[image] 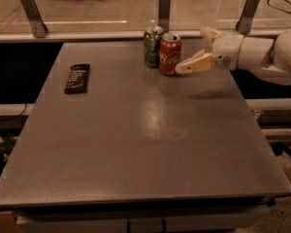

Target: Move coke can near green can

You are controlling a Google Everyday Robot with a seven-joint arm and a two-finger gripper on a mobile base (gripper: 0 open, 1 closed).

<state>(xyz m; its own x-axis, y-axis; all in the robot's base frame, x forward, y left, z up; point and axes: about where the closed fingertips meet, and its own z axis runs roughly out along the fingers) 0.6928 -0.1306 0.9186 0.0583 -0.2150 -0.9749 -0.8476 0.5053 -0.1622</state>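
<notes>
The coke can stands upright at the far edge of the tabletop, just beside the green can. The two are all but touching, with the red one slightly nearer the camera. From that lie you can judge the placing done, so the step in hand is the release and getting clear. The gripper hangs just beside the coke can on the camera's right, its fingers spread wide and holding nothing. The nearer fingertip sits close against the can's side, and whether it touches cannot be told. Your next move calls for drawing the arm away from the can without brushing it, since a nudge could tip it or knock it into its neighbour. A dark flat object lies well apart on the left.
</notes>
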